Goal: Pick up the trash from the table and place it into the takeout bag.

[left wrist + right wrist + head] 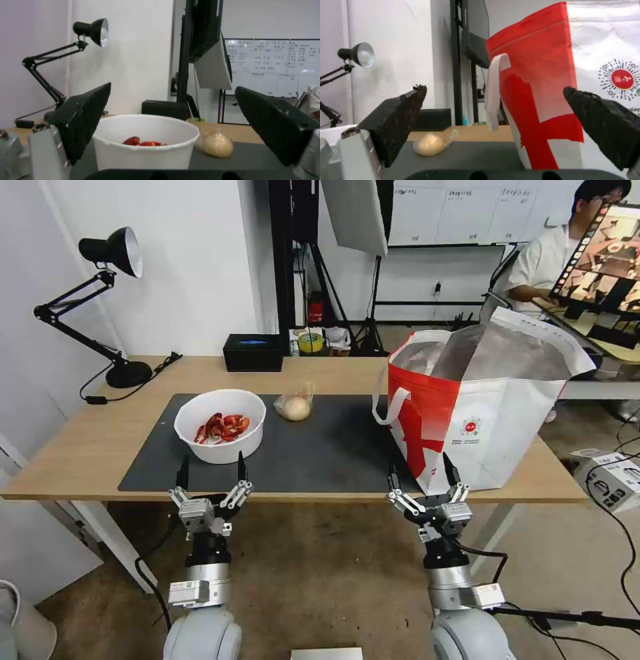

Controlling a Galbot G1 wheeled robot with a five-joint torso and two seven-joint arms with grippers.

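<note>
Where walls rise, table (pixel 93 447) bears mat (pixel 320 447).

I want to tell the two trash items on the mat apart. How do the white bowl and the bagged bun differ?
The white bowl is wide, opaque and open-topped, holding red crayfish shells; the bagged bun is smaller, pale and wrapped in clear plastic. The bowl sits directly ahead of the open left gripper; the bun lies farther back, toward the takeout bag. Both rest on the dark mat, untouched.
</note>
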